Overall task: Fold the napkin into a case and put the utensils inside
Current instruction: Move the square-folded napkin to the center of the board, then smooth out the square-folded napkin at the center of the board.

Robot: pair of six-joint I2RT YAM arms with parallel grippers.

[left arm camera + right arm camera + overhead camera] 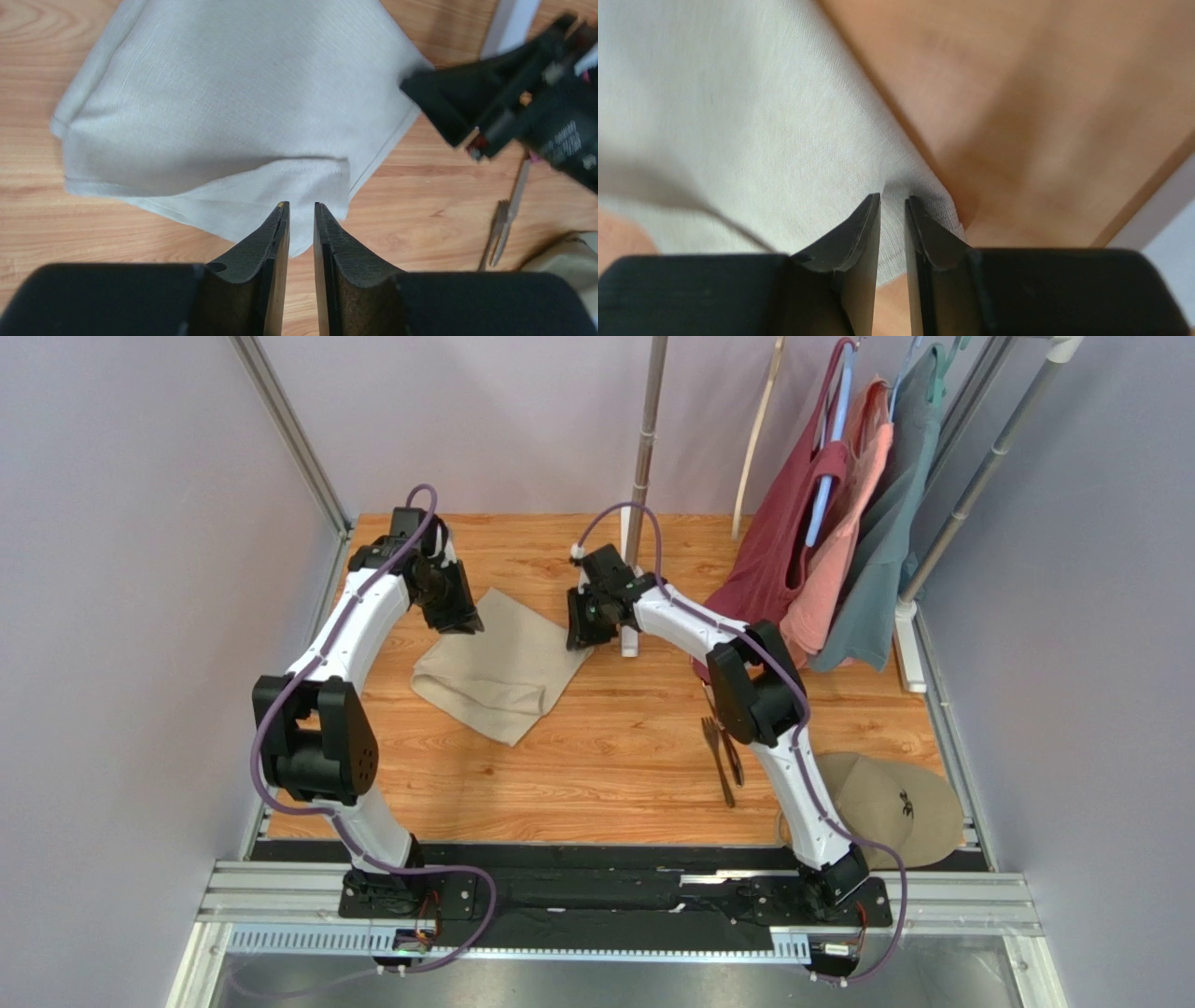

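Note:
The beige napkin (505, 665) lies on the wooden table, folded over on itself with a doubled edge at its near left. It also shows in the left wrist view (231, 105) and the right wrist view (738, 105). My left gripper (463, 620) (300, 206) hovers at the napkin's far left corner, jaws a narrow gap apart with no cloth between them. My right gripper (579, 637) (892, 199) stands over the napkin's right corner, jaws also narrowly apart, with the cloth lying beneath them. The dark utensils (723, 749) (505, 224) lie beside the right arm. No case shows.
A tan cap (898, 805) lies at the near right. Maroon, salmon and grey-teal garments (828, 532) hang on a rack at the back right. A metal pole (645, 434) stands behind the right gripper. Purple walls close in the sides.

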